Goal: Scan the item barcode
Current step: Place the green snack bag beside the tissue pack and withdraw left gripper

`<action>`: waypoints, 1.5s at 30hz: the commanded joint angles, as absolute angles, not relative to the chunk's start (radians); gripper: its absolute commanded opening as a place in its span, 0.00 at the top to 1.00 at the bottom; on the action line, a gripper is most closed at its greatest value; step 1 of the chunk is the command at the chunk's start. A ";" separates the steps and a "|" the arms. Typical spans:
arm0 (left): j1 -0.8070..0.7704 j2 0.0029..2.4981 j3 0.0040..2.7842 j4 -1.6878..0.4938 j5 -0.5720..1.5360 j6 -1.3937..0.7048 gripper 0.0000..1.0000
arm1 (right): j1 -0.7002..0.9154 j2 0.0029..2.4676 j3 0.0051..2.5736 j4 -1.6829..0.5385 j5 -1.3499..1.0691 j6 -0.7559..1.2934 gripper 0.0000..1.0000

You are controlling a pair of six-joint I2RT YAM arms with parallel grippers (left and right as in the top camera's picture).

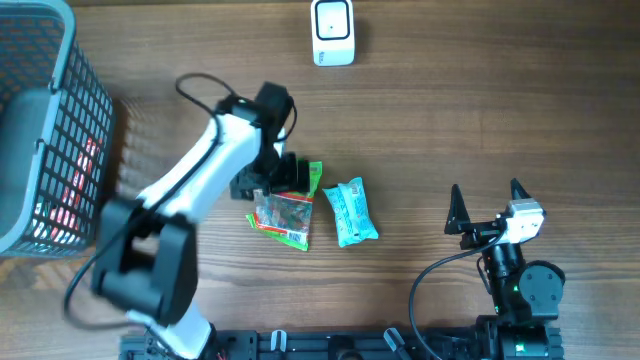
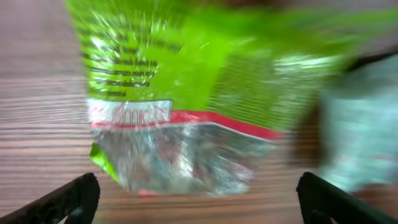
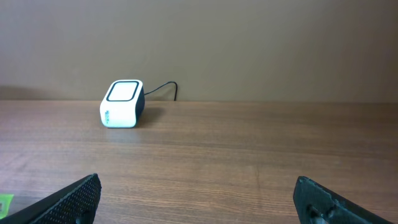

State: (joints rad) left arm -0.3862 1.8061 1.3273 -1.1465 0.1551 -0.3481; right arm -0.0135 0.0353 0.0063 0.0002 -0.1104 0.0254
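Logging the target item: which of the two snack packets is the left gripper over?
The green-and-clear packet, with the open left gripper above its green end. The light blue packet lies beside it, away from the gripper.

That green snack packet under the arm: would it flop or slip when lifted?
The green packet looks like thin, crinkled film, so it probably flops. Its glossy shine suggests it may slip. Lying flat, it seems unlikely to roll.

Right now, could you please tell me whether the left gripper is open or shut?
Open: on the left gripper, the jaws stand far apart, with the green snack bag beyond them, ungripped.
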 commanded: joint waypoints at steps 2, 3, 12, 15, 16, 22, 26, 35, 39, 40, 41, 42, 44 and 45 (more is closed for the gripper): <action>-0.404 1.716 1.343 -1.217 0.156 -0.398 0.60 | -0.008 0.031 0.005 0.006 -0.101 0.033 0.01; -0.426 1.716 1.307 -1.208 0.156 -0.400 0.87 | -0.008 0.031 0.005 0.006 -0.101 0.033 0.00; -0.492 1.748 0.962 -0.607 0.165 -0.406 0.96 | -0.008 0.031 0.005 0.006 -0.101 0.033 0.00; -0.490 1.727 1.010 -0.559 0.212 -0.405 0.96 | -0.008 0.031 0.005 0.006 -0.101 0.033 0.00; -0.488 1.712 1.064 -0.590 0.212 -0.405 0.96 | -0.008 0.031 0.005 0.006 -0.101 0.033 0.00; -0.490 1.677 1.162 -0.918 -0.021 -0.438 0.94 | -0.008 0.031 0.005 0.006 -0.101 0.033 0.00; -0.486 1.685 1.012 -0.685 -0.081 -0.431 0.96 | -0.008 0.031 0.005 0.006 -0.101 0.033 0.00; -0.504 1.684 0.982 -0.720 0.149 -0.434 0.96 | -0.008 0.031 0.005 0.006 -0.101 0.033 0.00; -0.415 1.577 1.231 -0.880 0.109 -0.375 0.86 | -0.008 0.031 0.005 0.006 -0.101 0.033 0.00; -0.359 1.546 1.356 -0.951 0.061 -0.345 0.76 | -0.008 0.031 0.005 0.006 -0.101 0.033 0.00; -0.287 1.521 1.508 -1.033 0.002 -0.320 0.71 | -0.008 0.031 0.005 0.006 -0.101 0.033 0.00; -0.222 1.507 1.629 -1.090 -0.023 -0.317 0.57 | -0.008 0.031 0.005 0.006 -0.101 0.033 0.00; -0.064 1.491 1.886 -1.173 -0.029 -0.317 0.36 | -0.008 0.031 0.005 0.006 -0.101 0.033 0.00; 0.013 1.489 1.973 -1.184 -0.040 -0.318 0.25 | -0.008 0.031 0.005 0.006 -0.101 0.033 0.00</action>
